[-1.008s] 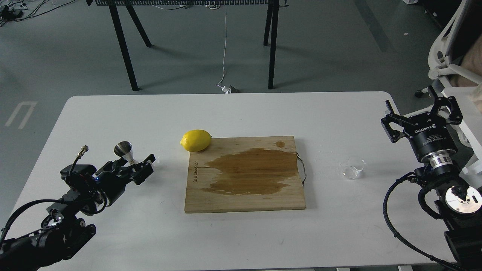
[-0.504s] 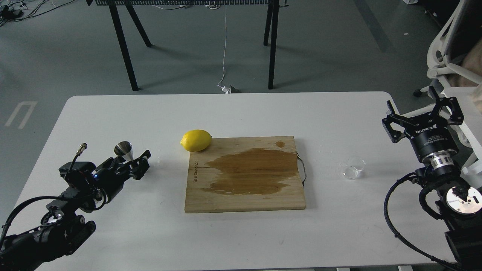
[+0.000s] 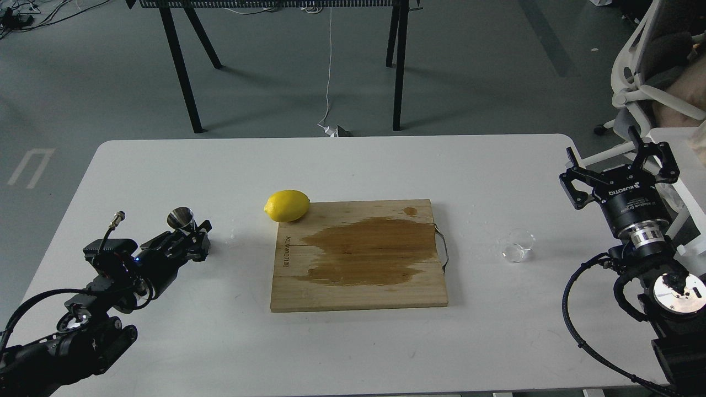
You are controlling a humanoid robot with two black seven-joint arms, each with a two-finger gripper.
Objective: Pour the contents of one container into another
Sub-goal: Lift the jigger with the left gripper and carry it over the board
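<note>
Left to right, then, across the white surface (image 3: 165, 331):

Left pincer (image 3: 199, 238): low over the surface's left part, pointing right and away; its fingers are dark and bunched together, so I cannot tell whether it is parted or closed.

Steel jigger (image 3: 182, 218): upright on the surface, at the left pincer's tip; whether the two touch cannot be told.

Lemon (image 3: 287, 205): lying at the far left corner of the board, partly over its edge.

Wooden board (image 3: 358, 292): flat in the middle of the surface, with a broad dark wet patch across its centre and a small wire loop at its right edge.

Glass cup (image 3: 518, 245): clear and short, upright on the surface to the right of the board, apart from it and well apart from the jigger.

Right pincer (image 3: 620, 165): raised at the surface's right edge, fingers spread wide with nothing between them, beyond and to the right of the glass cup, clear of it.

Chair (image 3: 634, 94): white frame on the floor past the right corner.
</note>
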